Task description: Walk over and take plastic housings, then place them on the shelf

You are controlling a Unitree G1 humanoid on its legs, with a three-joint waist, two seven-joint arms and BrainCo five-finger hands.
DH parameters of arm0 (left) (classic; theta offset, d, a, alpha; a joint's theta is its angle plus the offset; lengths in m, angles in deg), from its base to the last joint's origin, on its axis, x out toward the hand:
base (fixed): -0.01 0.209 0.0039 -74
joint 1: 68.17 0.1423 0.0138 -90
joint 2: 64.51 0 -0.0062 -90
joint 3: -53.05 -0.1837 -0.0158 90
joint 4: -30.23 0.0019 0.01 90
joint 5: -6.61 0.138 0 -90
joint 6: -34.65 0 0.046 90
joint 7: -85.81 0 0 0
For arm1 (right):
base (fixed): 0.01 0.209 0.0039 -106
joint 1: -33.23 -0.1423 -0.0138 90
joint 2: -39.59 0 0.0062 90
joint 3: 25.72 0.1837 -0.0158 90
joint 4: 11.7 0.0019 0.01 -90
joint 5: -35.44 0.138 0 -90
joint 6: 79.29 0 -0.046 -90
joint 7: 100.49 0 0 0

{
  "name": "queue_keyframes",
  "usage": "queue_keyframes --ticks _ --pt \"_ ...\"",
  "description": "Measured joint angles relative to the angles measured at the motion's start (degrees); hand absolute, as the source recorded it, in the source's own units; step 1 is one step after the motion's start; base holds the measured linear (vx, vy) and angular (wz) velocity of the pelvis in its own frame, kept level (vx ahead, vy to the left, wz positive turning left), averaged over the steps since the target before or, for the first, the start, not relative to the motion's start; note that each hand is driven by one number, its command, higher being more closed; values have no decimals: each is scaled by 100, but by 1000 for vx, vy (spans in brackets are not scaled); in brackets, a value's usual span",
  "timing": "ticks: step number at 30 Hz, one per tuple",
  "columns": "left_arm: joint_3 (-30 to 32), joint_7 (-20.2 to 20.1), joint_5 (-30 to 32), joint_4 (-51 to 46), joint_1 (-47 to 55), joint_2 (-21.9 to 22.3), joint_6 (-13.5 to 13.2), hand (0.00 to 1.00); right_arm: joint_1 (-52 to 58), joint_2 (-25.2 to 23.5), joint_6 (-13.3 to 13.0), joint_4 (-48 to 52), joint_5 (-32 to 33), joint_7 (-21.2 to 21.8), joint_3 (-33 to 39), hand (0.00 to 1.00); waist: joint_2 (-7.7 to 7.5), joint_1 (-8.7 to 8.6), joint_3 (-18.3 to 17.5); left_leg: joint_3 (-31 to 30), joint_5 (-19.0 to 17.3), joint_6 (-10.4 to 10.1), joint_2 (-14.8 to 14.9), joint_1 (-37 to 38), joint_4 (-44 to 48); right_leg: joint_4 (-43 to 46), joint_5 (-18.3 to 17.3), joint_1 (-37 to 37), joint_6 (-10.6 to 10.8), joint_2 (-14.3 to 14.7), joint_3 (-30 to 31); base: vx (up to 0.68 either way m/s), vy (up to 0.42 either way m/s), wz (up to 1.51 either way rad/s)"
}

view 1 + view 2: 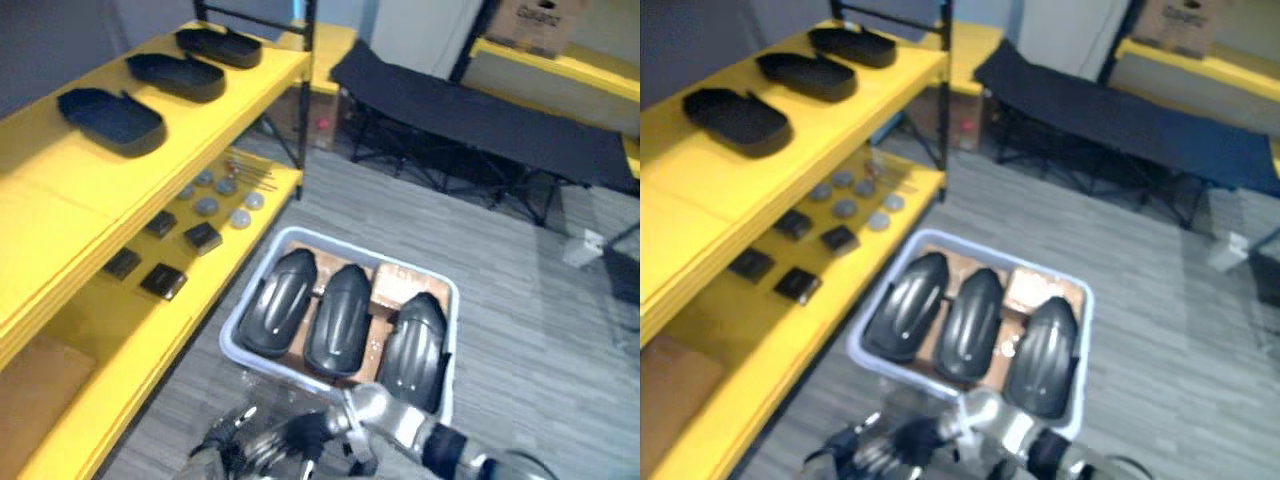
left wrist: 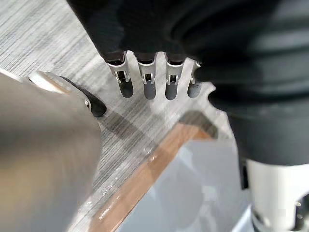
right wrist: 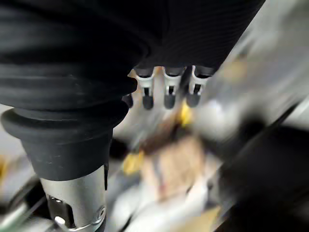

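Note:
Three dark glossy plastic housings [image 1: 280,302] [image 1: 340,318] [image 1: 415,345] lie side by side in a pale grey bin [image 1: 232,330] on the floor, with brown board under them. Three more black housings [image 1: 112,118] [image 1: 177,75] [image 1: 220,45] lie in a row on the yellow shelf's top board [image 1: 60,200] at the left. My left hand hangs low just in front of the bin's near edge. The left hand reaches in on its silver forearm and the right hand is outside both eye views. In each wrist view the fingers [image 2: 147,87] [image 3: 166,94] hang relaxed and hold nothing.
The shelf's lower board [image 1: 250,225] carries small black blocks [image 1: 163,281] and grey discs [image 1: 208,205]. A black folding cot [image 1: 470,115] stands behind the bin. A cardboard box [image 1: 535,25] sits on another yellow shelf at the back right. Grey floor [image 1: 540,330] lies to the right of the bin.

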Motion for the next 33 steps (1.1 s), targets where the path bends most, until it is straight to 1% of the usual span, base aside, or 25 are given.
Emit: queue_keyframes --ticks 1,2,3,4,5,6,7,8,9,10,11,13,14,15,16,17,18,19,20,21,23,25,29,31,33 --pt "3 -39 113 0 21 -20 2 0 -85 -15 77 95 187 -7 -15 0 -11 15 -8 -42 16 19 -12 -34 0 0 3 -9 -3 -11 -36 -110 -11 33" --pt "5 -92 232 8 87 -55 8 0 -228 -22 97 383 569 -91 -26 0 -23 52 -19 -91 34 12 -18 -77 -17 -1 16 -38 -18 -20 -112 -110 -7 23" --pt "41 -120 364 10 209 -72 46 0 -300 -109 28 658 883 -393 11 0 -20 67 -18 -100 36 13 -5 -81 -52 -2 15 -46 -22 -15 -132 -111 -7 18" --pt "115 -131 389 10 267 -71 65 0 -310 -194 1 742 1015 -636 81 0 -22 67 -19 -105 50 21 0 -76 -88 -3 4 -58 -36 -14 -137 -123 1 8" --pt "216 -135 385 12 359 -71 113 0 -300 -372 -142 772 1170 -1318 347 0 -14 65 -23 -98 72 19 8 -79 -159 -3 -4 -120 -49 -22 -142 -147 12 -1" --pt "232 -140 387 20 440 -58 120 0 -286 -580 -297 752 1167 -2041 807 0 6 53 -52 -83 71 19 53 -81 -303 -4 0 -204 -50 -10 -140 -161 15 -1" --pt "231 -141 385 24 456 -51 118 0 -278 -648 -408 744 1163 -2423 1078 0 2 43 -62 -76 67 19 71 -82 -378 -4 6 -240 -49 0 -141 -174 17 1" --pt "231 -141 377 35 470 -51 108 0 -235 -735 -591 734 1157 -3119 1734 0 44 28 -39 -56 57 18 89 -81 -500 -4 33 -300 -51 10 -139 -161 -20 -4" --pt "230 -139 364 39 524 -48 96 0 -75 -808 -729 736 1154 -3695 2481 0 63 28 -27 8 59 11 82 -53 -518 -4 141 -289 -85 21 -102 -142 -18 -13" --pt "229 -137 350 51 569 -49 62 0 47 -826 -839 744 1138 -3985 2823 0 68 17 -37 68 58 10 81 -18 -502 -4 165 -279 -66 14 -60 -99 -3 -35" --pt "228 -136 318 65 690 -41 -62 0 321 -815 -1025 767 1025 -4456 3466 0 99 -41 -64 200 44 -6 76 54 -495 -3 193 -267 -72 20 70 -79 30 -48" --pt "215 -133 315 80 839 4 -201 0 858 -647 -1302 878 654 -5054 4381 0 193 -227 -139 505 -29 -32 140 54 -489 -3 200 -378 -66 62 315 -67 12 -72" --pt "201 -133 312 80 865 26 -260 0 1015 -555 -1380 931 468 -5197 4597 0 231 -286 -156 604 -43 -33 161 47 -491 -3 200 -436 -67 84 384 -35 -15 -83" --pt "161 -133 316 79 878 58 -310 0 1312 -337 -1513 1019 142 -5447 4970 0 289 -370 -180 757 -73 -15 207 48 -491 -3 199 -530 -67 128 493 -13 -30 -72" --pt "84 -139 325 77 871 72 -347 0 1519 -123 -1603 1024 -105 -5662 5325 0 344 -508 -179 877 -106 -26 251 48 -490 -3 200 -587 -67 180 569 3 -42 -63" --pt "63 -140 328 75 869 83 -375 0 1599 -18 -1614 1023 -199 -5772 5481 0 376 -587 -184 903 -112 -37 276 45 -490 -3 206 -619 -75 201 595 37 -51 -47" --pt "-82 -143 378 71 859 72 -439 0 1707 178 -1629 1025 -350 -6055 5759 0 423 -706 -187 971 -126 -67 306 47 -485 -3 262 -669 -137 228 664 68 -73 -35" --pt "-166 -149 422 57 817 79 -521 0 1796 361 -1635 1024 -473 -6348 6007 0 485 -786 -210 1010 -143 -105 373 57 -476 -3 267 -686 -152 306 683 85 -80 -30" --pt "-235 -150 523 40 800 72 -543 0 1829 431 -1635 1023 -490 -6478 6116 0 507 -812 -223 1017 -154 -125 413 62 -465 -3 262 -687 -160 347 686 122 -113 -16" --pt "-355 -161 559 -9 780 55 -644 0 1889 522 -1632 1021 -569 -6791 6330 0 539 -878 -242 1017 -175 -157 501 59 -420 -4 241 -679 -188 438 690 107 -89 -8" --pt "-400 -162 518 -58 743 51 -746 0 1977 551 -1607 964 -598 -7100 6558 0 547 -900 -247 1018 -200 -199 581 77 -418 -3 213 -667 -223 523 696 107 -74 -5" --pt "-530 -165 501 -110 740 28 -755 0 2038 540 -1591 737 -705 -7256 6680 0 544 -898 -244 1022 -204 -206 612 145 -444 -3 210 -628 -242 555 699 88 -22 -3" --pt "-575 -251 513 -158 746 25 -748 0 2120 496 -1465 -358 -1115 -7567 6935 0 549 -894 -218 1027 -213 -192 582 264 -489 -4 215 -522 -235 519 692 69 37 2" --pt "-574 -252 511 -199 746 25 -747 0 2085 496 -1454 -773 -1210 -7691 6996 0 545 -884 -146 1025 -230 -163 558 260 -486 -4 226 -522 -206 477 689 22 43 2" --pt "-573 -259 512 -261 739 -14 -763 0 1870 494 -1453 -1281 -1327 -8002 7095 0 519 -876 93 1012 -235 -153 497 234 -481 -3 247 -542 -176 435 683 -26 37 2"
